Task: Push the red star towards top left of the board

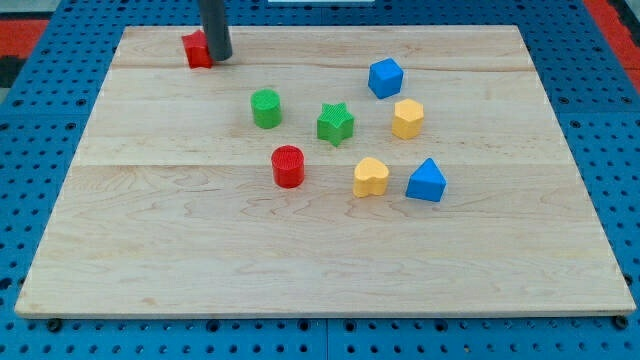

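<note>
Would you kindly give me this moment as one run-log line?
my tip: touching red star's right side | red star: near board's top-left | other blocks: clustered mid-board, untouched

My rod [216, 30] partly hides the red block [196, 49].

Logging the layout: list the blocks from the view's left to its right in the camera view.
red star beside my tip → green cylinder → red cylinder → green star → yellow heart → blue cube → yellow hexagon → blue wedge
</note>
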Action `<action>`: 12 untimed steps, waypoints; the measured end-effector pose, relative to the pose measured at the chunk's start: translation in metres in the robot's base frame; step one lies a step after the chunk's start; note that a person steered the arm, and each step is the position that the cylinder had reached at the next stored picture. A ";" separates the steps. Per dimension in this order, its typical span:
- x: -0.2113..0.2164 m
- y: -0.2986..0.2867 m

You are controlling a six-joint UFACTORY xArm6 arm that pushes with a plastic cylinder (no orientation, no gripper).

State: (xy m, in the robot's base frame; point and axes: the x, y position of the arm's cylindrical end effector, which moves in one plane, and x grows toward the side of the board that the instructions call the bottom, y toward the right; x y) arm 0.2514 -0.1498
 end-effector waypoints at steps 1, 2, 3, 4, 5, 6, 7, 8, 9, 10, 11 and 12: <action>0.001 -0.019; 0.011 -0.030; 0.011 -0.047; 0.017 -0.055; 0.014 -0.065; 0.010 -0.066; 0.005 -0.063; -0.007 -0.065; -0.012 -0.066; -0.002 -0.066; 0.046 -0.065; 0.117 -0.053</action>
